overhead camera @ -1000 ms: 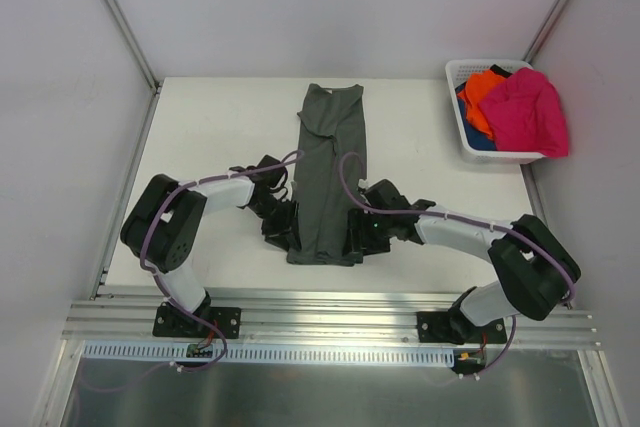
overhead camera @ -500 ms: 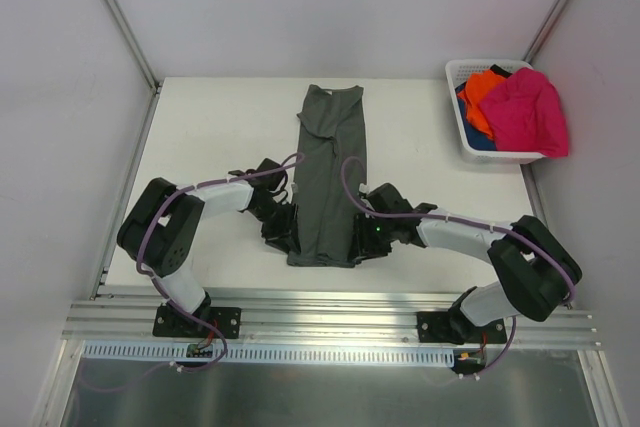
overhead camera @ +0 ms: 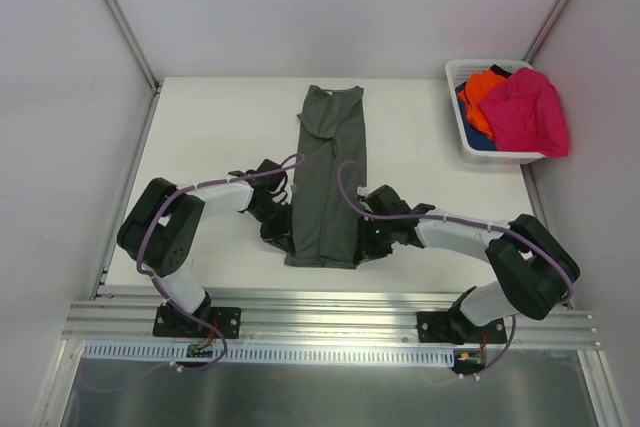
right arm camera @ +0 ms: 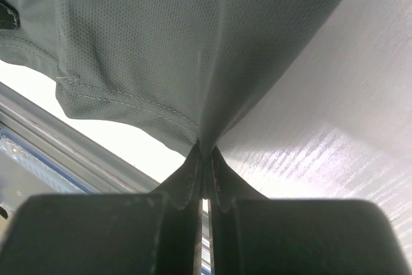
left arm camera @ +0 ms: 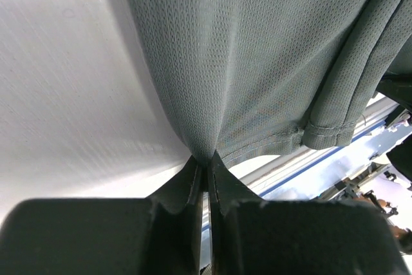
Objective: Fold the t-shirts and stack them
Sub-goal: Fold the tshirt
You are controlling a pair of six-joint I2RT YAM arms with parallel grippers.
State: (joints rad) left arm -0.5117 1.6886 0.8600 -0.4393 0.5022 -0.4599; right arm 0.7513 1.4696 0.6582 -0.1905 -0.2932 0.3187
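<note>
Left gripper is pinching the near left edge of the dark grey-green t-shirt, jaws closed on cloth. The right gripper is doing the same at the near right edge.

Top view: the shirt is lying as a long narrow strip down the middle of the white table, collar far, hem near the arms. A white lattice basket is sitting at the far right corner, holding the magenta-pink t-shirt, the orange t-shirt and a blue t-shirt showing underneath. Pale walls are closing in the table on the left, far and right. An aluminium rail is running along the near edge.

Left wrist view: the fingertips are meeting on a gathered peak of mesh cloth, with the stitched hem to the right and the table glaring white to the left.

Right wrist view: the fingertips are pressing together on a cloth fold, with the hem seam to the left and the table shining to the right.
</note>
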